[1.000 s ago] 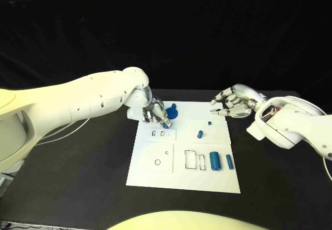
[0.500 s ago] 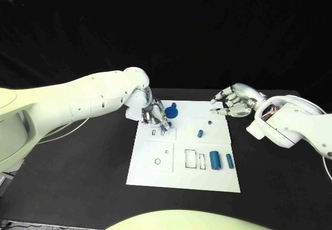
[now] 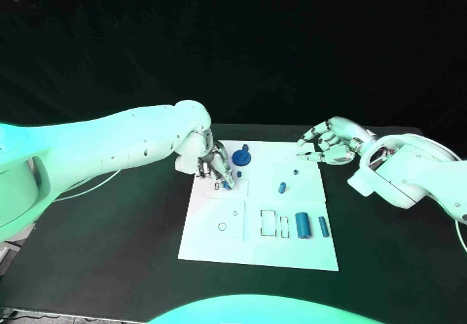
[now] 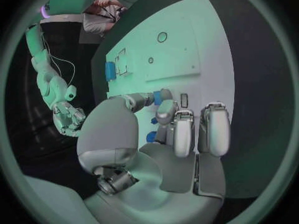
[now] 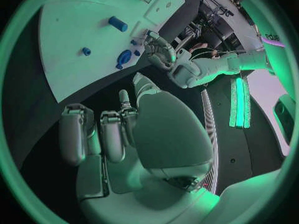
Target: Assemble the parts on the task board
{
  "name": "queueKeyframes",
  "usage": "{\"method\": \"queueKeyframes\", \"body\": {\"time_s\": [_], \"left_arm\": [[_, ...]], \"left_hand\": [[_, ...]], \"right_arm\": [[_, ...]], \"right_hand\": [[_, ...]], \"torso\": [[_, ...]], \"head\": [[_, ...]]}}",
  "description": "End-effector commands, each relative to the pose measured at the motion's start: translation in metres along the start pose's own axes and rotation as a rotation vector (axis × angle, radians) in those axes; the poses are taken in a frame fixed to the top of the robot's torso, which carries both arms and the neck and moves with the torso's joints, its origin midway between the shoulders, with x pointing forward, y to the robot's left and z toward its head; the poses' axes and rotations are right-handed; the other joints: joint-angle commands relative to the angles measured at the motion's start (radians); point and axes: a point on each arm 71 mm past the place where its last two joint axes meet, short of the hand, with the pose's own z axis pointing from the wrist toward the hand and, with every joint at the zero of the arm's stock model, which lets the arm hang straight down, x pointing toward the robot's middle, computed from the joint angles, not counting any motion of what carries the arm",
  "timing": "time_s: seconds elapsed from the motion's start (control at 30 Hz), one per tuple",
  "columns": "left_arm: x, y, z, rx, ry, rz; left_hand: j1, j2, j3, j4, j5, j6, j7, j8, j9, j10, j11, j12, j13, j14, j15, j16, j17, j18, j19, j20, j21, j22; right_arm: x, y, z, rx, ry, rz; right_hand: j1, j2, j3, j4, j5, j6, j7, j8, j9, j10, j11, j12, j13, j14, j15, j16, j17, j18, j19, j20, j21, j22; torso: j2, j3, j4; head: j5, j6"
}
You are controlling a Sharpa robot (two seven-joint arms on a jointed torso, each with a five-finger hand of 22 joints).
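Head view: assembly barely begun, most parts loose.
Left hand [image 3: 216,169] pinches a small blue part [image 4: 158,98] over the task board [image 3: 292,260]; right hand [image 3: 326,146] hovers, curled, holding nothing.

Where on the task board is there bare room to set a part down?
The near strip of the task board, below the rectangular slots, is bare. So is the patch between the small blue peg and the two blue cylinders. The far left corner is crowded: the left hand holds a blue part beside the blue knob.
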Motion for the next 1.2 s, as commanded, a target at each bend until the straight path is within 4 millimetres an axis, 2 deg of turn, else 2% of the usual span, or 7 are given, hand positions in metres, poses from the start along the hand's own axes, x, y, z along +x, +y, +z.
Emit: {"method": "queueKeyframes", "body": {"time_s": [0.03, 1.2], "left_arm": [[-0.0003, -0.0011, 0.0001, -0.006, -0.015, 0.003], [0.0025, 0.0021, 0.0079, -0.049, -0.034, 0.026]], "left_hand": [[-0.001, 0.014, 0.223, -0.231, 0.004, -0.002, -0.001, 0.003, 0.002, -0.001, 0.002, 0.0, 0.002, 0.104, -0.001, 0.004, 0.263, -0.01, 0.001, 0.002, -0.002, 0.047], [-0.005, 0.015, 0.22, -0.234, 0.011, -0.001, -0.001, 0.003, 0.003, 0.003, 0.002, 0.006, 0.009, 0.104, -0.001, 0.004, 0.263, -0.014, 0.012, 0.003, 0.005, 0.064]], "right_arm": [[0.0012, 0.0004, -0.0001, -0.006, 0.013, -0.01], [0.0009, 0.0, -0.0005, -0.006, 0.014, -0.011]], "right_hand": [[-0.002, -0.009, 0.004, 0.0, 0.005, -0.006, -0.002, 0.004, 0.001, -0.003, -0.001, -0.003, 0.133, 0.075, -0.005, -0.005, 0.149, 0.017, 0.01, -0.006, -0.005, 0.132], [-0.001, -0.011, 0.009, 0.0, 0.005, -0.008, -0.001, 0.006, 0.001, -0.003, -0.001, -0.003, 0.133, 0.075, -0.005, -0.006, 0.149, 0.017, 0.01, -0.006, -0.005, 0.133]], "torso": [[0.0, 0.0004, -0.0002], [0.0, 0.0006, -0.0004]], "head": [[0.0, -0.001], [0.002, -0.005]]}}
